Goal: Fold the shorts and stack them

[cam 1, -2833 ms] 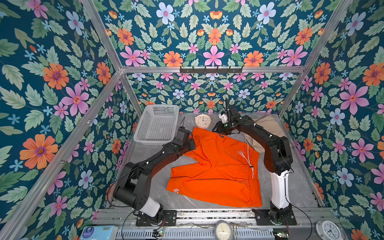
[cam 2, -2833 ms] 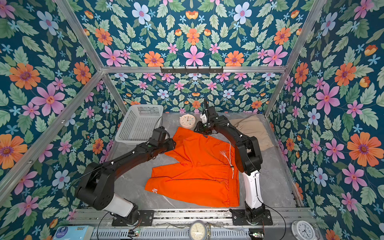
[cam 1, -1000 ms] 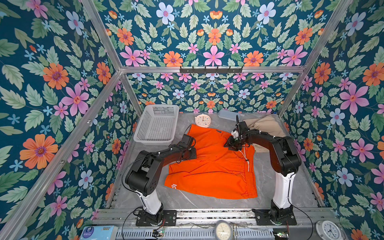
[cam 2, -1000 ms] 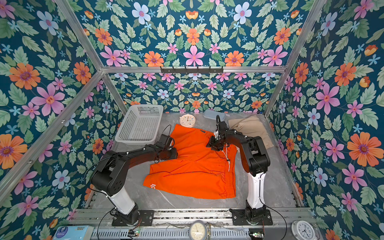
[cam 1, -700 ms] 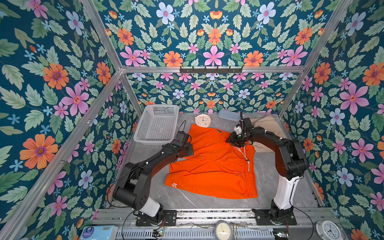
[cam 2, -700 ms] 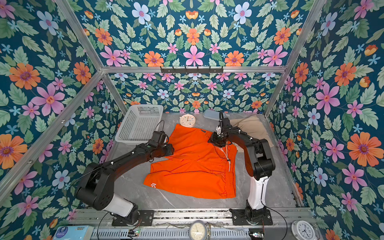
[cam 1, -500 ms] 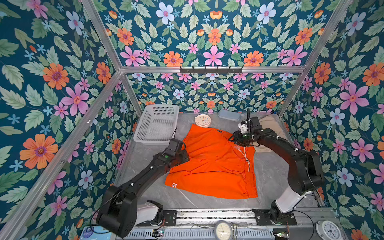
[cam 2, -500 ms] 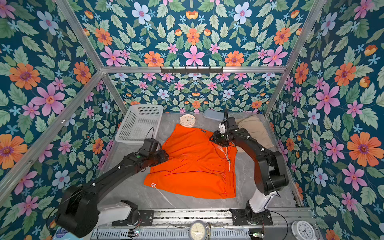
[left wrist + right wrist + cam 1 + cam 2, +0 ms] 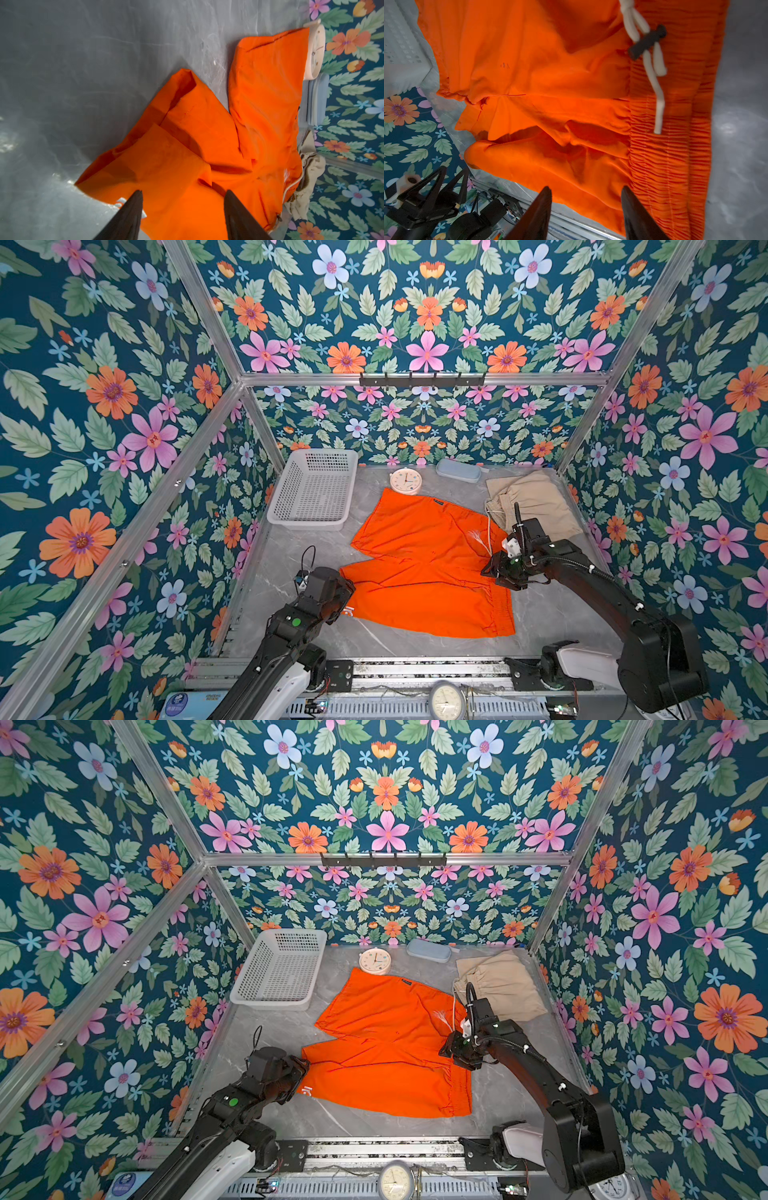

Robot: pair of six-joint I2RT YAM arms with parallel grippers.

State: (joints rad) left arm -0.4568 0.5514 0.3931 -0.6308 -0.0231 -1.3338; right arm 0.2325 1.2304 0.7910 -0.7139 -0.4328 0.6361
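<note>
Nearest the camera, a round dial [image 9: 446, 701] on the front rail was cut off by the lower edge of both top views. Just beyond it, the left hand [image 9: 337, 593] sat at the near left hem of the orange shorts [image 9: 424, 572]. From above its tips were hidden under the wrist. The left wrist view showed its fingers [image 9: 133, 209] spread apart, pinching nothing, with orange cloth lying beyond them. Whether the tips touched the cloth could not be told. A white logo [image 9: 350, 611] on that hem was partly covered by the hand.

The orange shorts lay opened out on the grey bench [image 9: 291, 556], legs to the left and waistband [image 9: 670, 155] to the right. The right hand [image 9: 494, 572] hung over the waistband, its fingers [image 9: 639, 216] likewise spread and holding nothing. The white drawstring [image 9: 652, 74], with its dark toggle [image 9: 646, 41], ran out of the right wrist view's edge.

Farther back, the beige shorts [image 9: 536, 506] lay in a bundle at the far right corner, just beside the orange waistband; the right arm hid their near corner. A white basket [image 9: 324, 452] stood at the far left. A small clock [image 9: 405, 481] lay by the shorts' far edge, and a pale blue case [image 9: 458, 470] lay against the back wall.
</note>
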